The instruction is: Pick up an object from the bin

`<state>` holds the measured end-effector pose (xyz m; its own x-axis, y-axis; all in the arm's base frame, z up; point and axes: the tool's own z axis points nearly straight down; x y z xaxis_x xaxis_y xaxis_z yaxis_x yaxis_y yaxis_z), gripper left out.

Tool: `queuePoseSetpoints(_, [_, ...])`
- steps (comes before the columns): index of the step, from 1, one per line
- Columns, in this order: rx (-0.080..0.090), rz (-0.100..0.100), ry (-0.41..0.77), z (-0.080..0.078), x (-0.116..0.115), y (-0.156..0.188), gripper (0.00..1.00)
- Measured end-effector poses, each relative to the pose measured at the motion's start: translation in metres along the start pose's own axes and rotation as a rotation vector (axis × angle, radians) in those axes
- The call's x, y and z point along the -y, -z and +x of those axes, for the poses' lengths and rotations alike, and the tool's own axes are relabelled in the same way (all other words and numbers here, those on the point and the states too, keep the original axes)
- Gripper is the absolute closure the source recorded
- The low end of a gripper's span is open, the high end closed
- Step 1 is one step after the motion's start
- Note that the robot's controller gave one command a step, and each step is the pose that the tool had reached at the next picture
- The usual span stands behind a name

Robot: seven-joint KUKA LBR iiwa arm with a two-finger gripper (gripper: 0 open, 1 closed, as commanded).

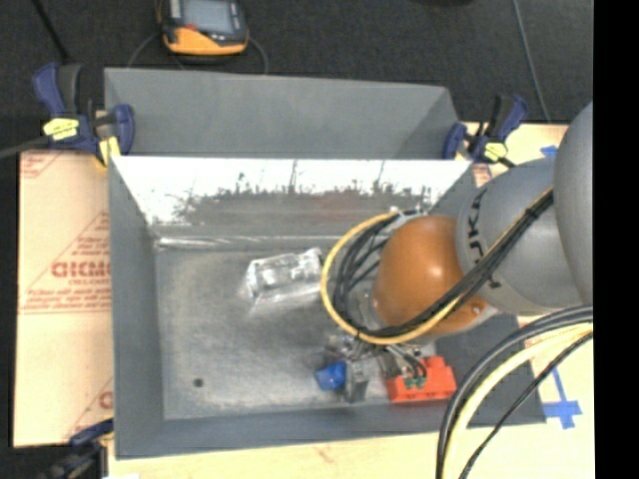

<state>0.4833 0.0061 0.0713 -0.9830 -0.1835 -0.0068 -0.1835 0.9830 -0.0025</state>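
Note:
My gripper (357, 363) is low in the bin's front right part, mostly covered from above by the arm's wrist. A small blue thing (328, 375) lies right against its left side on the bin floor. An orange-red blocky thing (420, 383) sits just to its right, near the front wall. A clear, crumpled plastic piece (285, 274) lies further back and to the left, in the middle of the bin, apart from the gripper.
The arm with its orange cover and looped cables hangs over the bin's right half and hides the floor beneath. A tiny dark speck lies on the floor at the front left. The bin's front wall is close in front of the gripper.

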Motion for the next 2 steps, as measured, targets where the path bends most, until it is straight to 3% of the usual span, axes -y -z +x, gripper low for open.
queuePoseSetpoints(1, [0.003, 0.002, -0.013, 0.013, 0.018, 0.125, 1.00])
queuePoseSetpoints(2, [0.007, 0.002, -0.010, -0.007, 0.020, 0.208, 1.00])
